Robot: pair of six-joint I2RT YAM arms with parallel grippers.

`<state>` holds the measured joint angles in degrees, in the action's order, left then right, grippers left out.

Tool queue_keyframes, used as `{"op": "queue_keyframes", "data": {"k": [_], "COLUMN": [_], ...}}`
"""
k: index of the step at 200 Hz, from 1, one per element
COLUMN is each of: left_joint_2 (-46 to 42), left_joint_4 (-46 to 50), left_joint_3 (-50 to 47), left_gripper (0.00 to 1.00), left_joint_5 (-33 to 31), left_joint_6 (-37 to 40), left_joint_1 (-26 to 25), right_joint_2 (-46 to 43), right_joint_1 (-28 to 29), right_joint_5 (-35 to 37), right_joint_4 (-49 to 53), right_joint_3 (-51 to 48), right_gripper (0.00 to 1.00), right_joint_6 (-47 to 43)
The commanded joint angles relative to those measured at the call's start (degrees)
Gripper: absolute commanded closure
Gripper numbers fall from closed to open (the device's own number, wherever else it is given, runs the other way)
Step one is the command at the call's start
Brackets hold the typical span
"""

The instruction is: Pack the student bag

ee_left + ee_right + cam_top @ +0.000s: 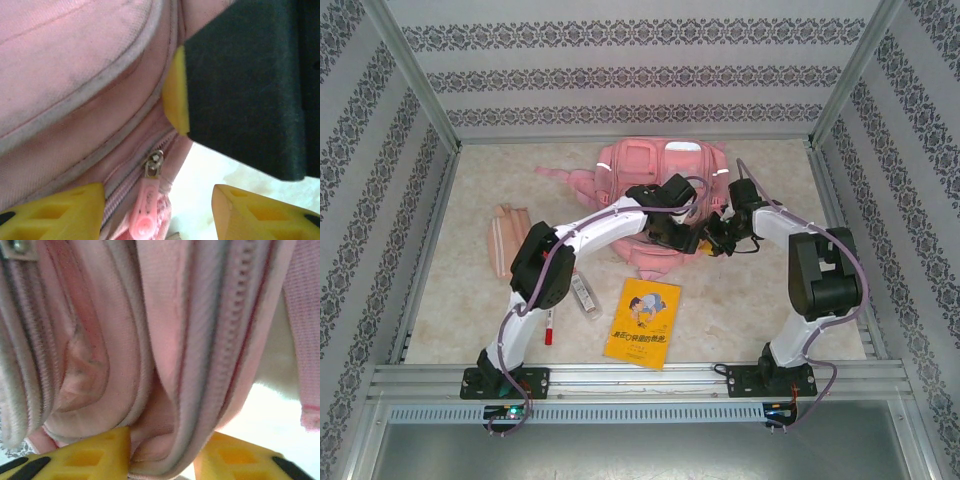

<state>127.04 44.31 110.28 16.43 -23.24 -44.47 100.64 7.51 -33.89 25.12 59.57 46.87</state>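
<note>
Looks like the opening step. The student bag lies far-middle on the surface, zip apparently shut. Right claw is closing on a fold of its zippered rim. Left claw is partway wide, with the zipper pull between its fingers, ungripped. Likely next: close on the pull and drag it along the track. Both arms reach forward, wrists converging on the bag's near edge.

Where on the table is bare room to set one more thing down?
Bare: the back left corner, left of the bag; the front right, between book and right arm. Crowded: front left, with sticks, pen and left arm.
</note>
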Motion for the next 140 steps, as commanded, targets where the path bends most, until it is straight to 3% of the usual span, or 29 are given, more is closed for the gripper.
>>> {"op": "queue_keyframes", "data": {"k": [1,25,71,106,119,140], "left_joint_2": [1.93,2.07,0.26,-0.23,0.04,-0.40], "left_joint_4": [5.77,6.46,5.21,3.40,2.68,2.16], "left_joint_3": [3.08,1.99,1.55,1.34,1.44,1.34], "left_gripper": [0.43,0.49,0.76,0.86,1.00,1.00], "left_joint_5": [-2.00,-3.12,-1.68,-1.42,0.15,3.87], "left_joint_6": [-1.53,-2.65,-2.28,-0.03,0.52,1.84], "left_joint_1": [-0.26,-0.26,-0.18,0.73,1.41,2.44], "right_joint_2": [1.40,1.20,1.40,0.80,0.29,-0.42], "right_joint_1": [0.38,0.33,0.31,0.22,0.23,0.15], "right_joint_5": [-1.52,-1.80,-2.23,-1.80,-1.46,-0.70], "right_joint_4": [-0.13,-0.39,-0.82,-0.96,-1.02,-0.80], "right_joint_3": [1.03,0.47,-0.03,-0.66,-0.87,-1.13], "right_gripper": [0.73,0.75,0.78,0.78,0.79,0.79], "right_joint_6": [1.97,1.70,0.92,0.89,0.77,0.44]}}
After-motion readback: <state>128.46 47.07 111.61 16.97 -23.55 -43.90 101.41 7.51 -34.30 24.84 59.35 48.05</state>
